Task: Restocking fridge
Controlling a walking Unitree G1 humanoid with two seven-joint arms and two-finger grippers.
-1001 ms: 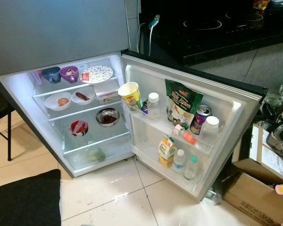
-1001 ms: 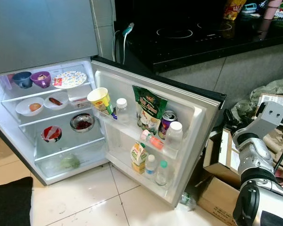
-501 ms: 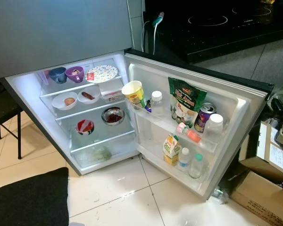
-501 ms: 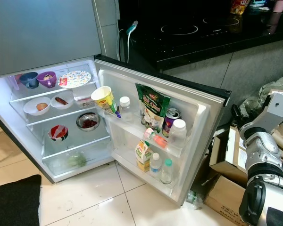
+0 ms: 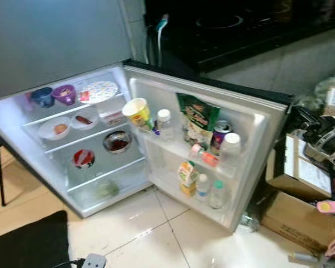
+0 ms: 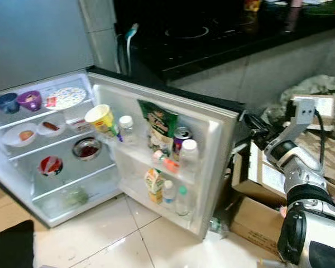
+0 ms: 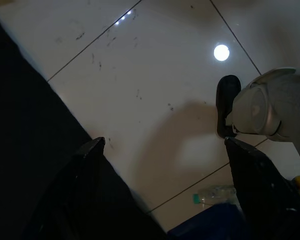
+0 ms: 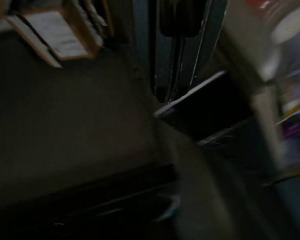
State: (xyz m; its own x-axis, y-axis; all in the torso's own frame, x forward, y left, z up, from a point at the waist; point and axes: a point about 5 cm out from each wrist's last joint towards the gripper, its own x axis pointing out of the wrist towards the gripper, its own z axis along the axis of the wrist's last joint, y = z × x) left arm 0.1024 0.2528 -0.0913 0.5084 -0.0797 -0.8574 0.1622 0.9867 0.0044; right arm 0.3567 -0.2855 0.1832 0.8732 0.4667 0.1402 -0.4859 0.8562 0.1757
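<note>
Left wrist view: the left gripper [image 7: 162, 150] hangs low over the tiled floor [image 7: 155, 75]; its two black fingers [image 7: 90, 160] stand wide apart with nothing between them. A small plastic bottle [image 7: 215, 195] lies on the floor beyond the fingertips.
Right arm: the right arm [image 6: 298, 167] reaches toward the outer edge of the fridge door [image 6: 218, 167]. The right wrist view is dark and blurred, so whether those fingers are open or closed cannot be told.
Fridge: the fridge [image 5: 95, 145] stands open and lit, well ahead of the left fingers.
Shelves: a blue bowl [image 5: 43, 96], a purple bowl [image 5: 63, 93] and a patterned plate [image 5: 99, 91] sit on top; two white dishes [image 5: 54, 128] below; a steel bowl [image 5: 118, 142] and a red-and-white bowl [image 5: 84, 158] lower down; greens [image 5: 106, 188] at the bottom.
Door racks: a yellow cup [image 5: 136, 112], a white-capped bottle [image 5: 164, 121], a green snack bag [image 5: 196, 118] and a can [image 5: 220, 134] above; a juice carton [image 5: 186, 174] and two small bottles [image 5: 206, 187] below.
Boxes: cardboard boxes [image 5: 293, 218] sit on the floor beside the door.
Progress: the fridge looks largely stocked, yet neither gripper visibly carries an item; a further item probably has to be fetched, and the door is not yet closed.
</note>
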